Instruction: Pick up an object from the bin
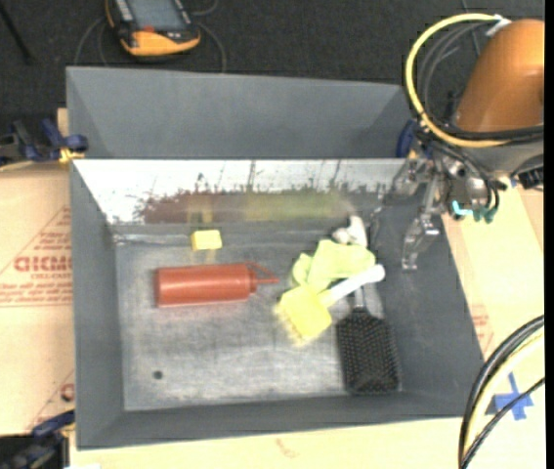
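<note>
My gripper (pixel 395 246) hangs over the right side of the bin, near the right wall, open with nothing between its fingers. Just to its left lies a small white piece (pixel 351 231) on top of a crumpled yellow-green cloth (pixel 332 262). Below them a yellow scrubber (pixel 303 315) with a white handle (pixel 357 281) lies slanted. A black hairbrush (pixel 366 352) lies along the bin's front right, below the gripper.
A red squeeze bottle (pixel 204 284) lies on its side in the left middle, nozzle pointing right. A small yellow block (pixel 206 239) sits near the back wall above it. The arm's orange cover and cables stand over the right rim.
</note>
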Robot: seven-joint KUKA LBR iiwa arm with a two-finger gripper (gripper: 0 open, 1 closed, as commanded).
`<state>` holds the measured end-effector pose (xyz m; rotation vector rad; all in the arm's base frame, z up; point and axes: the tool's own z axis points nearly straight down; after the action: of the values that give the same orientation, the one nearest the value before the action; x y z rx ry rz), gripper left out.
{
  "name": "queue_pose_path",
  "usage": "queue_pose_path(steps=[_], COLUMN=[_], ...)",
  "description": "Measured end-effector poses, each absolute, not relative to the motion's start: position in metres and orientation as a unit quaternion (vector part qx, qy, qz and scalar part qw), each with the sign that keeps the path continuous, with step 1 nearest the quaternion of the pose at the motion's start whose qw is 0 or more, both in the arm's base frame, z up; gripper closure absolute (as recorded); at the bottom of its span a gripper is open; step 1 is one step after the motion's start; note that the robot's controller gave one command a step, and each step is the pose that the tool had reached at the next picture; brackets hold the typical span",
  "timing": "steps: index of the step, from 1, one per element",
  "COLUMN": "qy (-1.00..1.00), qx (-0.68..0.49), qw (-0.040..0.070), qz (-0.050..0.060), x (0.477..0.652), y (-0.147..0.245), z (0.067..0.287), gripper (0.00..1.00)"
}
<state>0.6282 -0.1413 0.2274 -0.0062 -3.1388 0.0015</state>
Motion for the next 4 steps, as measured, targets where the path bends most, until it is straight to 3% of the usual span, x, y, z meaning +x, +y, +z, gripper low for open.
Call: queue_pose_path(steps=[1, 2, 3, 4], qy=[-1.0, -0.999, -1.0, -0.997], qx=[-0.001, 0.032, 0.015, 0.079], qw=[-0.003, -0.004, -0.002, -0.005], qz=[0.001, 0.002, 0.0, 0.0], x=[0.63, 0.592, 0.535, 0.584], y=[-0.141, -0.132, -0.086, -0.079], z=[0.232, 0.18, 0.144, 0.074], gripper=[0.0, 0.0, 0.0, 1.0])
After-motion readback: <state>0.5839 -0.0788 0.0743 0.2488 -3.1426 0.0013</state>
